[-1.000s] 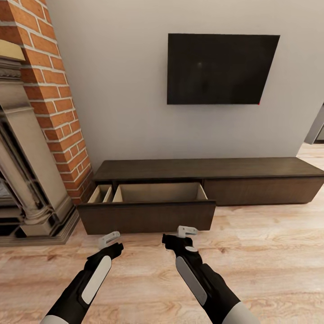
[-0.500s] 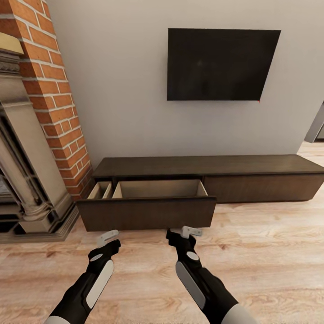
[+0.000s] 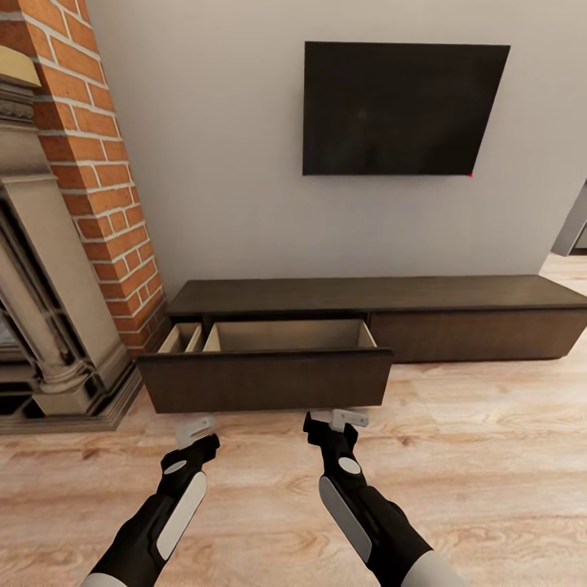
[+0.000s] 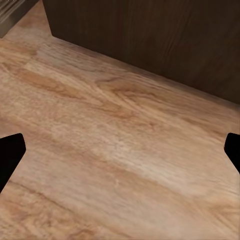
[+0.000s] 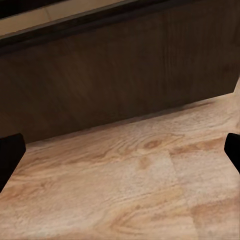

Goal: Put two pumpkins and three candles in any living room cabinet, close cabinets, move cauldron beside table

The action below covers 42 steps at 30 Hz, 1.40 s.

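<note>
Two hands, left hand and right hand, both spread apart, empty, near cabinet. Left drawer pulled out. Likely step: closing; next move calls for push on drawer front.

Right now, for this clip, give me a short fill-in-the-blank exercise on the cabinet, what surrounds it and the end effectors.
1. The cabinet's left drawer stands ____.
2. On the wall above the cabinet hangs a dark ____.
3. Both end effectors, left and right, hang over the ____ floor.
4. Left of the cabinet rises a column of red ____.

Missing words: open; screen; wooden; brick
</note>
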{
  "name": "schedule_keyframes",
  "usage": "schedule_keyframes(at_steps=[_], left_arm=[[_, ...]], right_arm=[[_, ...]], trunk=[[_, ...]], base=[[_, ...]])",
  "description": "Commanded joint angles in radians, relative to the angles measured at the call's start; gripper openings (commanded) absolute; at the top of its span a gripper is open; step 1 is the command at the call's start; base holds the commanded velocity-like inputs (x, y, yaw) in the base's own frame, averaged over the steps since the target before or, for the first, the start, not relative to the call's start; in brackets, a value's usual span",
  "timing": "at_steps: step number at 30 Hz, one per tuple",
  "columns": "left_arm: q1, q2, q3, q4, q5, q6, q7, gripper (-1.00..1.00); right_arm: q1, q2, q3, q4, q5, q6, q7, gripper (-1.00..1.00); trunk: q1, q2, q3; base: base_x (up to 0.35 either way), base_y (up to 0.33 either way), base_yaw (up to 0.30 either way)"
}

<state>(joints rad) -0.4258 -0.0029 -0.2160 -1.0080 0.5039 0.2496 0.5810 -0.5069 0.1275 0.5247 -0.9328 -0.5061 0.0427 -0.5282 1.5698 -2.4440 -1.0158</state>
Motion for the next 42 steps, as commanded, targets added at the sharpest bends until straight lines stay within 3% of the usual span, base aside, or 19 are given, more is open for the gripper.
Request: schedule_keyframes(at_steps=[1,10,15,18,33,42], left_arm=[[0.000,0.001,-0.002,-0.001,0.005,0.003,0.007,1.00],[0.001,0.000,-0.010,0.039,0.002,-0.087,0.005,1.00],[0.001,0.000,-0.033,0.044,0.001,-0.097,0.006,1.00],[0.001,0.000,-0.036,0.044,0.001,-0.097,0.006,1.00],[0.001,0.001,-0.038,0.045,0.003,-0.097,0.005,1.00],[0.001,0.001,-0.037,0.045,0.004,-0.096,0.004,1.00]], right_arm=[[-0.001,-0.002,0.003,-0.002,-0.003,0.004,-0.007,1.00],[-0.001,-0.002,0.004,0.027,0.011,-0.062,-0.001,1.00],[-0.001,-0.001,0.004,0.053,0.080,-0.077,-0.003,1.00],[-0.001,0.001,0.005,0.062,0.094,-0.082,-0.002,1.00],[-0.001,0.001,0.005,0.068,0.101,-0.084,0.005,1.00],[-0.001,0.000,0.005,0.068,0.101,-0.083,0.005,1.00]], trunk=[[0.004,-0.008,-0.004],[0.031,-0.057,-0.034],[0.033,-0.058,-0.053],[0.035,-0.058,-0.065],[0.041,-0.062,-0.123],[0.041,-0.062,-0.123]], base=[[0.000,0.000,0.000],[0.000,0.000,0.000],[0.000,0.000,0.000],[0.000,0.000,0.000],[0.000,0.000,0.000],[0.039,0.000,0.000]])
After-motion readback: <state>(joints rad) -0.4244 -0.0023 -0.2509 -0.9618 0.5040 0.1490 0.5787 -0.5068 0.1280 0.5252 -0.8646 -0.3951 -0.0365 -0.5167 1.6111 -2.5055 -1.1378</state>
